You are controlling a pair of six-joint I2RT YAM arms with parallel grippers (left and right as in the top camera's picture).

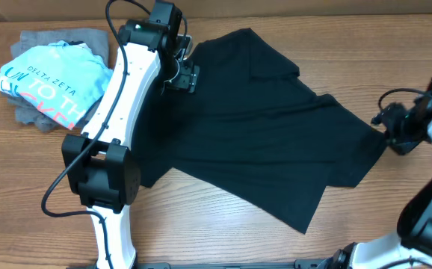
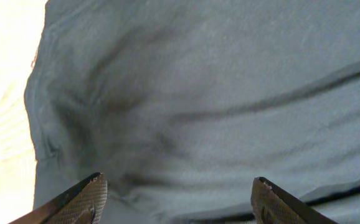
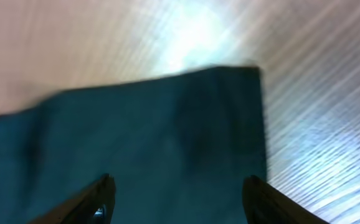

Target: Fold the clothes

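The plain black short-sleeved T-shirt of soft fabric (image 1: pixel 261 127) lies spread and skewed across the middle of the wooden table (image 1: pixel 223 232), creased, with no finished fold evident. The left gripper (image 2: pixel 180 202) hangs over the shirt's far left edge, jaws wide apart and empty. The right gripper (image 3: pixel 177 199) hangs over a corner at the shirt's right end, jaws likewise apart, holding nothing. Assessment: folding is at an early stage, and all main folds remain.
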